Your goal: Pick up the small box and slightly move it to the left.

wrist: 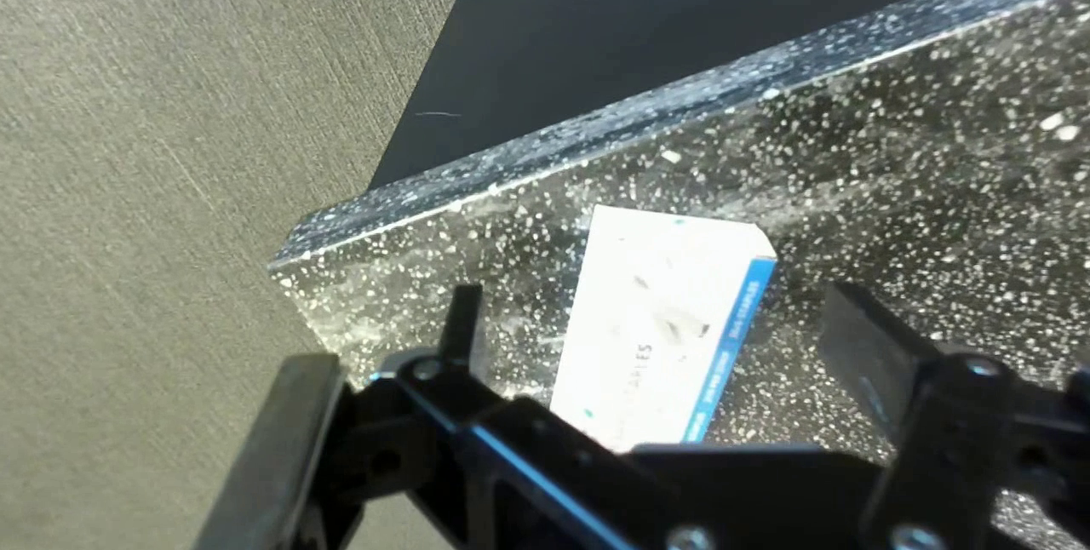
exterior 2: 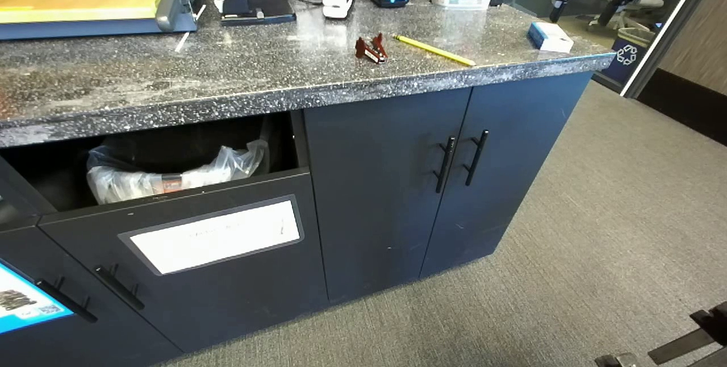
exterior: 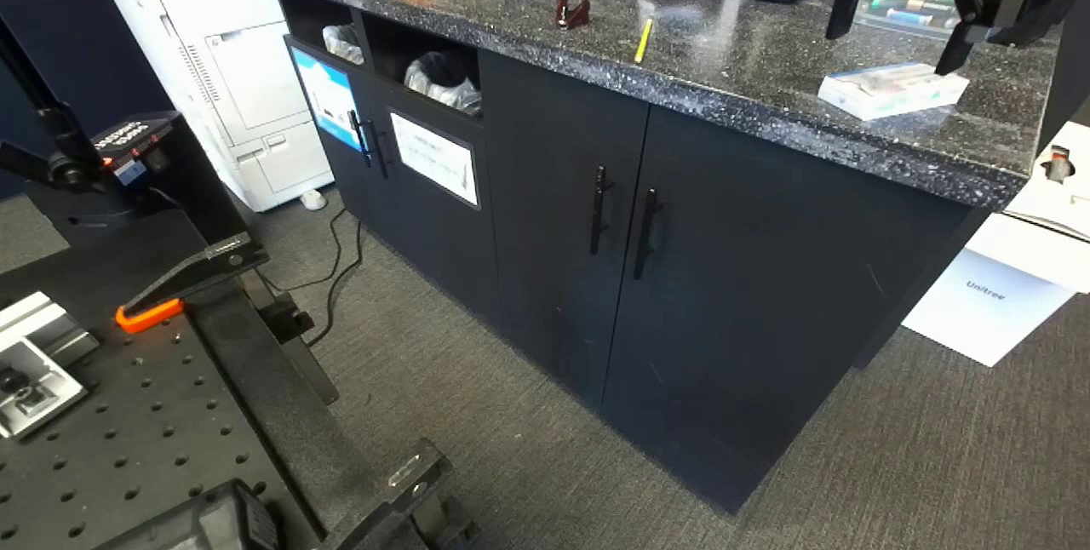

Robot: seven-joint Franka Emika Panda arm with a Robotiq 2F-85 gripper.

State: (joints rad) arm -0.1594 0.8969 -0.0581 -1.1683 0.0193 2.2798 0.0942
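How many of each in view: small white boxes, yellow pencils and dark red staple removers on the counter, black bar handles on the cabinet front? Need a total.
Small white box: 1
Yellow pencil: 1
Dark red staple remover: 1
Black bar handles: 4
Total: 7

The long bench has a dark, white-speckled top, polished enough to catch pale patches of light. Beneath it I see plain dark cupboard doors with black bar handles, and open slots where clear plastic liners bunch up. A bulky white machine stands just beside one end, with a navy expanse behind it; wall or partition, I cannot tell. Underfoot is grey-brown carpet, with black cables straggling over it near the bench's foot. Past the opposite end, white packaging lettered "Unitree" sits low. Farther off, a recycling bin marked with white arrows stands near a wood-grained panel that turns dark along its foot.
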